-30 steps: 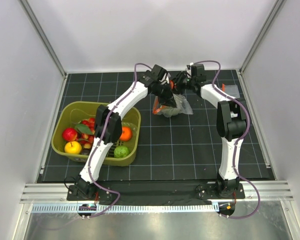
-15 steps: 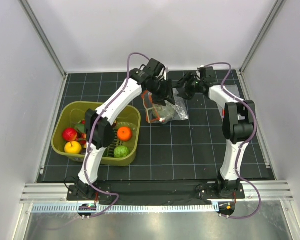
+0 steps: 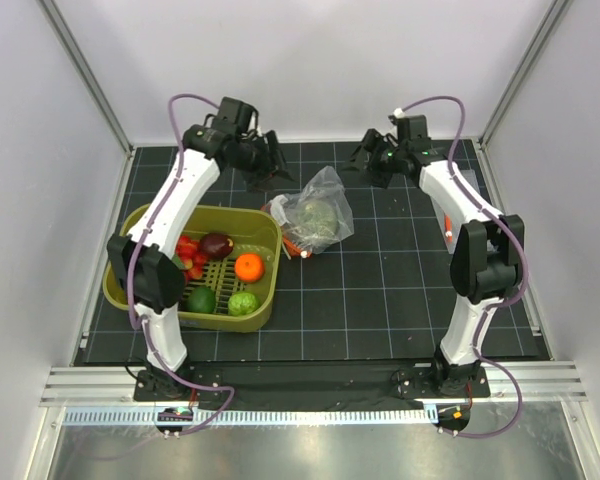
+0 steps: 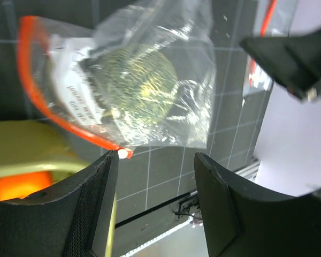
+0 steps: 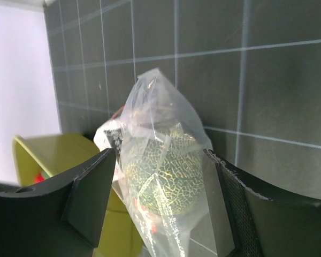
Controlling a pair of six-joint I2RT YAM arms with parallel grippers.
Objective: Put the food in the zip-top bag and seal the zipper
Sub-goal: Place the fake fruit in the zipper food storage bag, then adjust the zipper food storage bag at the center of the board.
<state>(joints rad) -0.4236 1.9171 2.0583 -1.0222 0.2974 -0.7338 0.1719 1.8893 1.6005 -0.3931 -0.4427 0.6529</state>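
Black gridded mat inside white walls, arm bases at the near edge. Clear bag lies on the mat near the middle, just right of the green basket, crumpled and peaked. One pale-green fruit with a netted skin sits inside the bag; left wrist view shows it through the plastic, right wrist view too. Zipper is the orange-red strip at the bag's end nearest the basket; from the left wrist it runs in a curve down to a small white end. Cannot tell whether the strip is pressed closed. Left gripper hangs above the far left of the mat, beyond the basket's far rim, fingers spread wide, nothing between them. Right gripper hangs just right of the bag, fingers likewise spread wide, holding nothing, the bag lying below and beyond them. Basket contents: an orange, a dark red-purple fruit, a light green fruit, a darker green one, several small red pieces. Basket corner shows in both wrist views, touching or very near the bag's zipper end
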